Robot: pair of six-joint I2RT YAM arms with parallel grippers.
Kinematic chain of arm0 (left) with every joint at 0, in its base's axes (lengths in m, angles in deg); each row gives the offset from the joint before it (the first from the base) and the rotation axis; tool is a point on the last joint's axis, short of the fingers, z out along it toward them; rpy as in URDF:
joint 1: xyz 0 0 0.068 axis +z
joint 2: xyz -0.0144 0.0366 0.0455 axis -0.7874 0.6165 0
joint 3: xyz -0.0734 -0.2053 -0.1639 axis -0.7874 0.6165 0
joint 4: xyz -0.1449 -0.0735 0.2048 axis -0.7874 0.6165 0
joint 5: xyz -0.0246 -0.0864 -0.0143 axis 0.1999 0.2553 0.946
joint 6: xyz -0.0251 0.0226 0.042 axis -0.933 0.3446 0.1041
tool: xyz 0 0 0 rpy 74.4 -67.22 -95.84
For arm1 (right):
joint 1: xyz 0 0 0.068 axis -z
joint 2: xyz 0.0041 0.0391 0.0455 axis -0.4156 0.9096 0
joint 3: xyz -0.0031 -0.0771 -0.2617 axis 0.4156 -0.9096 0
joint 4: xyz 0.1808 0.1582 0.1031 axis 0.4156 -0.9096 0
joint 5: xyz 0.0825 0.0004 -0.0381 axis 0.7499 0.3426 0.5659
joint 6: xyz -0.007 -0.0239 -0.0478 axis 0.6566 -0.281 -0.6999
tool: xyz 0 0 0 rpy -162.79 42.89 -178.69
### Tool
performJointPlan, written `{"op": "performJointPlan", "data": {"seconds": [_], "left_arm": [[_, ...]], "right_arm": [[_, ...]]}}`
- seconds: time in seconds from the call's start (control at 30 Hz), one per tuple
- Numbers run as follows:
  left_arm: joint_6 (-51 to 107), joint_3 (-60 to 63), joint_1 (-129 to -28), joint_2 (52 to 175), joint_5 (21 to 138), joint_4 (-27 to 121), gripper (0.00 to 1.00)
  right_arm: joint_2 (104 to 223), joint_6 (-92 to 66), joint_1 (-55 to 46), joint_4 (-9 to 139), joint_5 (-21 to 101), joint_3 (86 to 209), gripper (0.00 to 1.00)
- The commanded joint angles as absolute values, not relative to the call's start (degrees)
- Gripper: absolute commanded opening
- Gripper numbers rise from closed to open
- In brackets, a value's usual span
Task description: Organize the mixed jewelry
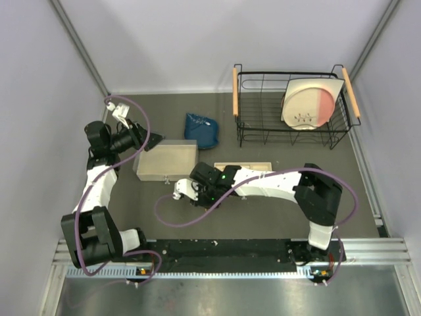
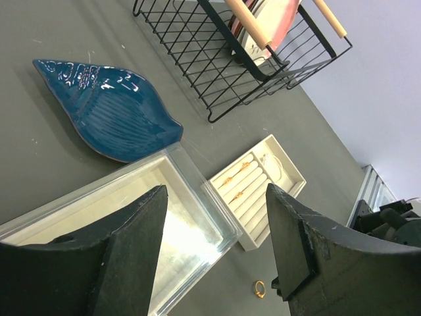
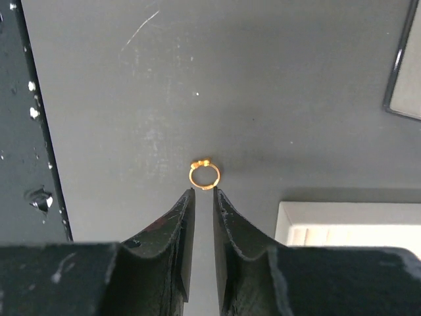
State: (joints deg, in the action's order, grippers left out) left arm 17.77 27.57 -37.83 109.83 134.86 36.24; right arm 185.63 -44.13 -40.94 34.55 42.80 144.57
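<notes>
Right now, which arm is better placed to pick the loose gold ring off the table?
Right. The right fingers, narrowly parted, point straight at the gold ring just beyond their tips. The left fingers hang wide open over the clear box, with the ring off to one side.

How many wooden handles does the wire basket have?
2. One wooden handle runs along the wire basket's left side, the other along its right side. Neither is hidden.
</notes>
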Motion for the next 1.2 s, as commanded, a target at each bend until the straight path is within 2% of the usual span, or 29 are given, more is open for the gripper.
{"op": "performJointPlan", "data": {"seconds": [0.0, 1.17], "left_arm": [[19.5, 27.0, -37.4, 108.2, 135.1, 35.7, 0.67], [20.0, 28.0, -37.3, 109.0, 135.0, 36.1, 0.67]], "right_arm": [[187.9, -38.0, -41.4, 36.2, 45.3, 148.8, 0.17], [194.0, -36.9, -43.9, 36.7, 41.9, 148.4, 0.11]]}}
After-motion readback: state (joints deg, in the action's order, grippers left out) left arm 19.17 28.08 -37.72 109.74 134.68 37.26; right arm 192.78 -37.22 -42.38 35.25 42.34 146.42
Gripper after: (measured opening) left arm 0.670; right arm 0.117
